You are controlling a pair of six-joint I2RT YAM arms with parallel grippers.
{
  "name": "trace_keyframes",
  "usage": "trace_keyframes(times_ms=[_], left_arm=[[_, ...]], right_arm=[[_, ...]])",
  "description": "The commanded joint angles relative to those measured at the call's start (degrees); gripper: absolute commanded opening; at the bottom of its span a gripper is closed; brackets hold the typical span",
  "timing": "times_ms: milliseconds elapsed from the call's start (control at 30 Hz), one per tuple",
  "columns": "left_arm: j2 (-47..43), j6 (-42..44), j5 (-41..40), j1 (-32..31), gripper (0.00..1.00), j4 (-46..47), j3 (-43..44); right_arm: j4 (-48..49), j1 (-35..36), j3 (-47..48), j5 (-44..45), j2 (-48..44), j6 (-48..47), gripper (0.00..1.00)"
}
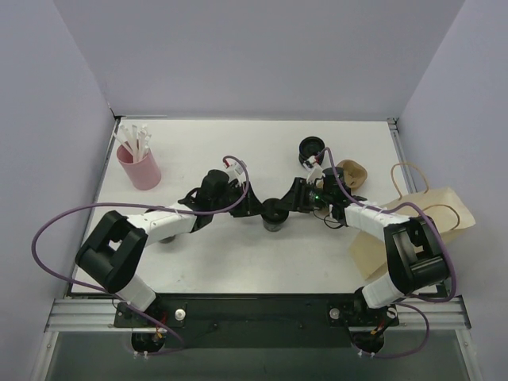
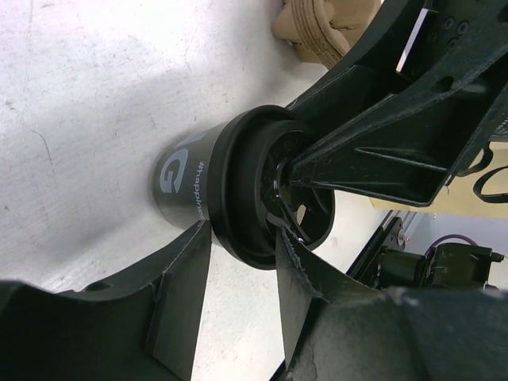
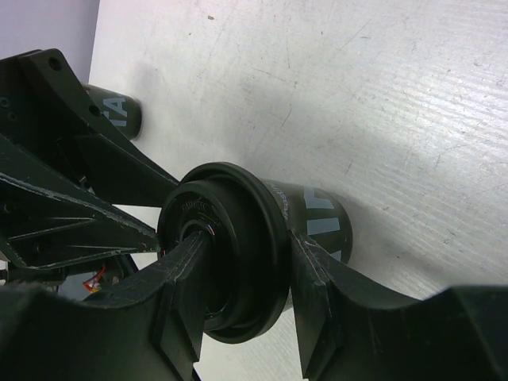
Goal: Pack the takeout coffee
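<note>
Table [image 1: 238,262]: white, scuffed top across the middle of the frame.
Walls [image 1: 262,55]: plain pale lavender panels at back, left and right.
Front edge: metal rail [image 1: 87,313] along the bottom.
Light: even, with soft shadows.

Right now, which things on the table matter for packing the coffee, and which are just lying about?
For the job: coffee cup; paper bag.
Lying about: pink cup of sticks; stack of black rings; brown sleeves.

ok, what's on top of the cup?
A black lid, fitted on the cup. The right gripper grips it and covers part of its top. Contents can't be seen: the lid hides them.
</note>
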Motion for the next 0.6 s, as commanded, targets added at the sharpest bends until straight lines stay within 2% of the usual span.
trace_keyframes(times_ms=[0,300,567], left_arm=[[0.8,0.9,0.0,0.7,0.47,2.9,-1.0],[-3.7,0.3,2.9,4.5,0.47,5.2,-4.2],[-2.0,-0.1,4.8,4.6,0.47,6.8,-3.5]], right_arm=[[-11.2,0.6,-3.1,4.5,4.4,-3.9,0.28],[-11.5,0.4,-3.1,4.5,4.5,-4.2,0.28],[-11.0,0.4,-3.1,4.2,4.8,-3.6,0.28]])
